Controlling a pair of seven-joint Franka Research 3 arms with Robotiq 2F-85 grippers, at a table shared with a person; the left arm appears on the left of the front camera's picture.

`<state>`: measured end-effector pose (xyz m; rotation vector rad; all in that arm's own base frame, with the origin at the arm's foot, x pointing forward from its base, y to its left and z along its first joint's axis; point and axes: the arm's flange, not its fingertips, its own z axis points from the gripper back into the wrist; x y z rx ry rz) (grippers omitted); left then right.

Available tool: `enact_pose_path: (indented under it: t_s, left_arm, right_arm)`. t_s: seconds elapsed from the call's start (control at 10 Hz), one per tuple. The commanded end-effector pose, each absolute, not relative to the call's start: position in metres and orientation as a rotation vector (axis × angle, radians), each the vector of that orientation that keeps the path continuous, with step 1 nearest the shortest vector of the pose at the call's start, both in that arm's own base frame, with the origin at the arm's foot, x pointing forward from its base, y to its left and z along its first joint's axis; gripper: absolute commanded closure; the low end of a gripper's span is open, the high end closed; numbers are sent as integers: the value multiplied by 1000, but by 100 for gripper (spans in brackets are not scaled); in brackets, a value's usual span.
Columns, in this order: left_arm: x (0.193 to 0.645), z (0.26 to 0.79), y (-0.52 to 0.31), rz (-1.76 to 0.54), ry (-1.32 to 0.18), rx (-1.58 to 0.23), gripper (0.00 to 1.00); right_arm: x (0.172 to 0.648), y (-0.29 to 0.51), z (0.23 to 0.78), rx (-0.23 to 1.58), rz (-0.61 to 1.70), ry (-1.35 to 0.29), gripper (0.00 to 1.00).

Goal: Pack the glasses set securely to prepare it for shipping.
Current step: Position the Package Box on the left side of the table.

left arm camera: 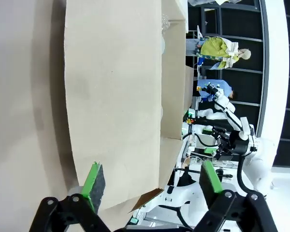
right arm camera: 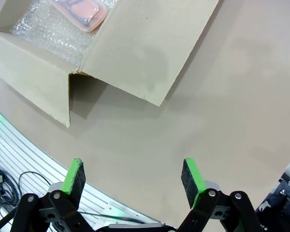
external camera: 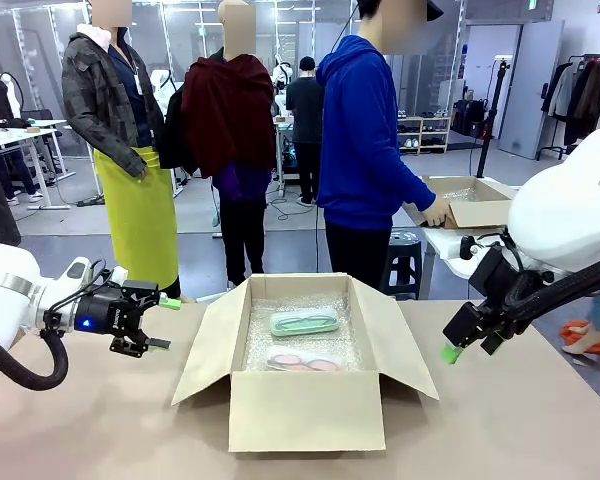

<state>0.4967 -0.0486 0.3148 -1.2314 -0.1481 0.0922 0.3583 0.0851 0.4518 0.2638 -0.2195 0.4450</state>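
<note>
The green case (external camera: 304, 322) and pink case (external camera: 305, 361) lay inside the box (external camera: 305, 410), centre frame. The left gripper (external camera: 165, 323) and right gripper (right arm camera: 134, 179) stood open, empty; the flaps (external camera: 208, 350) probably needed gentle, even folding.

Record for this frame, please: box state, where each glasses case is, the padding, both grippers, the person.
cardboard box: centre of table, all flaps open
bubble wrap: lines the box floor
mint green case: in box, far side, on the wrap
pale pink case: in box, near side, apart from the mint one
left gripper: jaws open, empty, left of box
right gripper: jaws open, empty, right of box
person: far side, hand on a second box
</note>
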Motion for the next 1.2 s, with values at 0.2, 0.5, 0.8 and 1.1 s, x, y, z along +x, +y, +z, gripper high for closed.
enact_pose_path:
  t_s: [0.2,0.5,0.8,1.1]
  left_arm:
    - [493,320,-50,105,-147,-1225,0]
    - [511,310,-49,90,-252,-1270,0]
    - [517,295,-51,35,-233,-1327,0]
    - [529,272,-49,30,-256,-1369,0]
  right_arm:
    - [357,86,452,269,461,-222,0]
    - [357,86,452,269,461,-222,0]
    - [357,86,452,269,461,-222,0]
    - [357,86,452,269,461,-222,0]
